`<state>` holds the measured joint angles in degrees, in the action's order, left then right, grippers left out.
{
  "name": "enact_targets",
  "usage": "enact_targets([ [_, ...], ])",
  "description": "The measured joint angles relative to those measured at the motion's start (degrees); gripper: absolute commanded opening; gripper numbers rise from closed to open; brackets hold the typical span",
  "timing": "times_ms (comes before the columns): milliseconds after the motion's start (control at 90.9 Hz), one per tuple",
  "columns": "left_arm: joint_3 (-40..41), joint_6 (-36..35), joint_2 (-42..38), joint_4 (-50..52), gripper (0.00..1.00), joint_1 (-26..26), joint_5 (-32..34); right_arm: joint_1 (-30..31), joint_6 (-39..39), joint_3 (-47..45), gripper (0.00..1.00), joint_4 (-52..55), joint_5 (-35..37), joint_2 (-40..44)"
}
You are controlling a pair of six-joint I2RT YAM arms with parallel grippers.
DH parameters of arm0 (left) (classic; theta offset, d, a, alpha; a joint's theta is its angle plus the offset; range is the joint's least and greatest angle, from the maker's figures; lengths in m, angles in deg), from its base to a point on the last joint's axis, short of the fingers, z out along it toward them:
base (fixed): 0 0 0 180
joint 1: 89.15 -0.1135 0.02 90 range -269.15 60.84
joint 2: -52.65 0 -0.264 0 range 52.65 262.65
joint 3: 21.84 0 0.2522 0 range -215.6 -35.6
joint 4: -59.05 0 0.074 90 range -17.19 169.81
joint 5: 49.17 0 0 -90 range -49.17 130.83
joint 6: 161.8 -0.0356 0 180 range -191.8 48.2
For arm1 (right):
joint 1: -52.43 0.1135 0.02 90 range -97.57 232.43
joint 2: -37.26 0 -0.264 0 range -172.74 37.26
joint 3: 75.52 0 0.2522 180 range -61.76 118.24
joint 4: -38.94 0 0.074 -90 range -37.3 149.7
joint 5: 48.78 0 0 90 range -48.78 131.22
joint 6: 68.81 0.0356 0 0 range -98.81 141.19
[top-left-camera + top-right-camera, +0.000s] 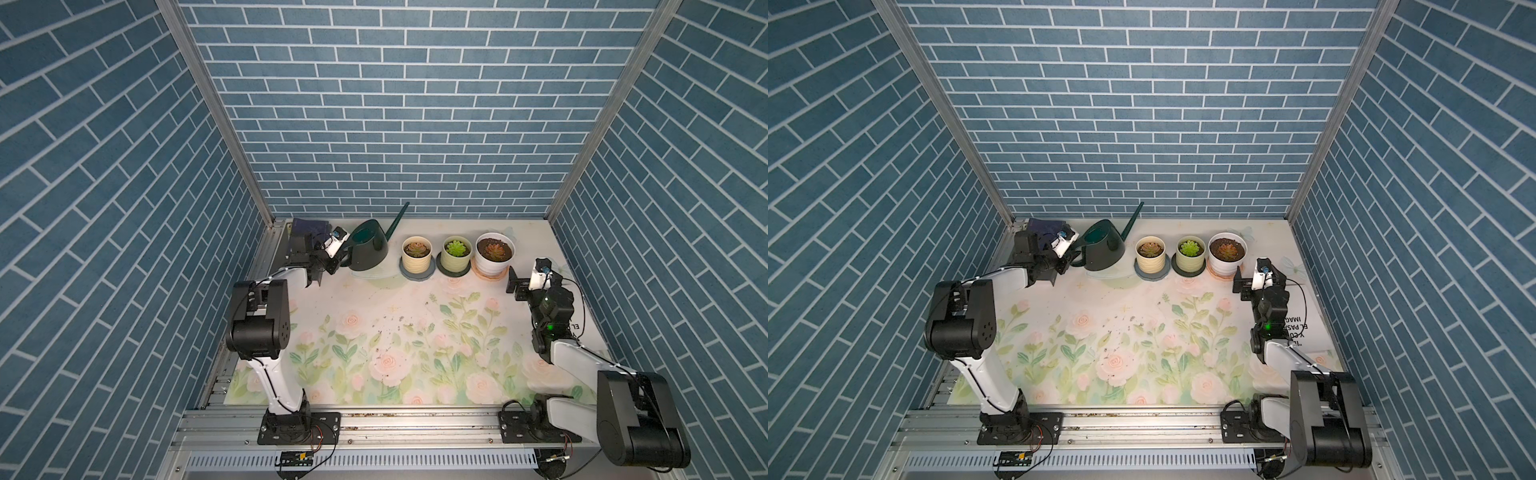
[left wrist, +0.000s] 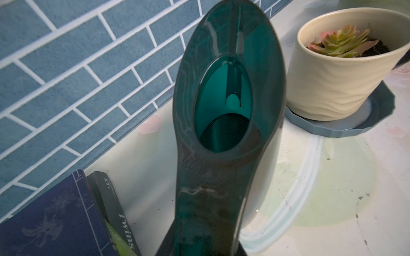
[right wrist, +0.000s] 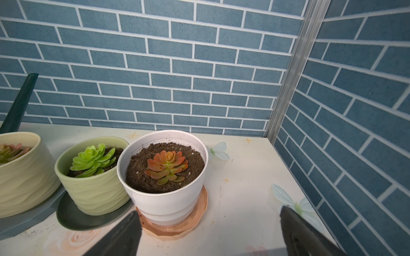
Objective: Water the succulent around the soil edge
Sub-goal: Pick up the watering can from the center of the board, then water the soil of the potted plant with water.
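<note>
A dark green watering can (image 1: 368, 249) stands at the back left, its spout pointing up toward the rear wall. My left gripper (image 1: 338, 259) is shut on the can's handle (image 2: 206, 199), which fills the gap between the jaws in the left wrist view. To the can's right stand three potted succulents in a row: a pink-green one in a cream pot (image 1: 417, 252), a green one in a pale green pot (image 1: 456, 251), and an orange-red succulent (image 3: 167, 166) in brown soil in a white pot (image 1: 494, 253). My right gripper (image 3: 208, 230) hangs open and empty just in front of and right of the white pot.
Each pot sits on a saucer. Two books (image 2: 55, 221) lie in the back left corner behind my left wrist. Soil crumbs (image 1: 386, 328) are scattered on the floral mat. Brick-pattern walls close off the back and both sides.
</note>
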<state>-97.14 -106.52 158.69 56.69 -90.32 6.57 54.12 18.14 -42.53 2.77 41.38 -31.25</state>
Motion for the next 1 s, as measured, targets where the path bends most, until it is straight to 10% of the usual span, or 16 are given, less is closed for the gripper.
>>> enact_targets([
  [297,7.87,3.26,-5.66,-3.98,0.00,2.60,3.54,0.00,0.02,0.00,0.99,0.02,-0.68,0.94],
  [1001,-4.15,11.43,-23.80,23.26,0.00,6.40,16.76,0.00,0.00,-1.57,0.99,-5.79,-1.75,0.46],
])
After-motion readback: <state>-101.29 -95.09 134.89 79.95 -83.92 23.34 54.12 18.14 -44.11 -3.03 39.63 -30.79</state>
